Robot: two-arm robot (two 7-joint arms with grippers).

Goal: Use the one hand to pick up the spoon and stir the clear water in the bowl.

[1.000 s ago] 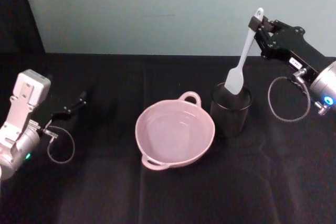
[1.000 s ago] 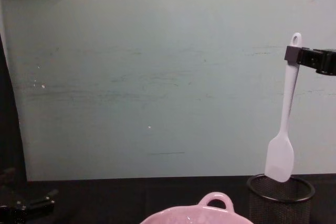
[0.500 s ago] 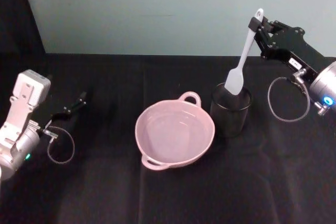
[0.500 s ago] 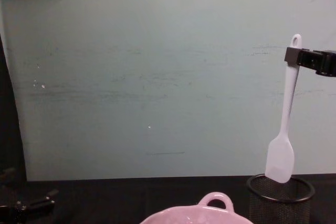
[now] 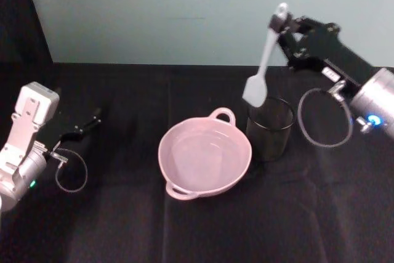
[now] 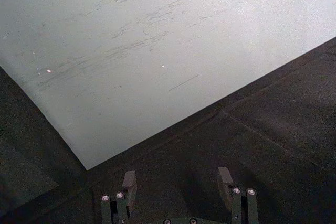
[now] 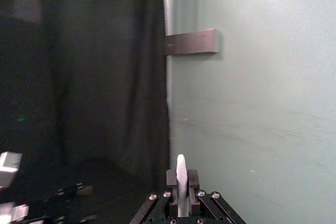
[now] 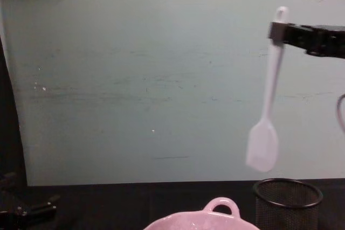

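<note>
The spoon hangs nearly upright in the air, blade down. It is clamped near the handle's end by the right gripper.

- The blade is blurred in the chest view.
- The right wrist view shows just the handle's tip.
- The blade is clear of the black mesh cup, above its left rim.
- The pink bowl stands just left of the cup.
- In the chest view the bowl is cut off by the lower edge.
- Water in the bowl is hard to make out.
- The left gripper rests at the table's left, fingers spread and unloaded.
</note>
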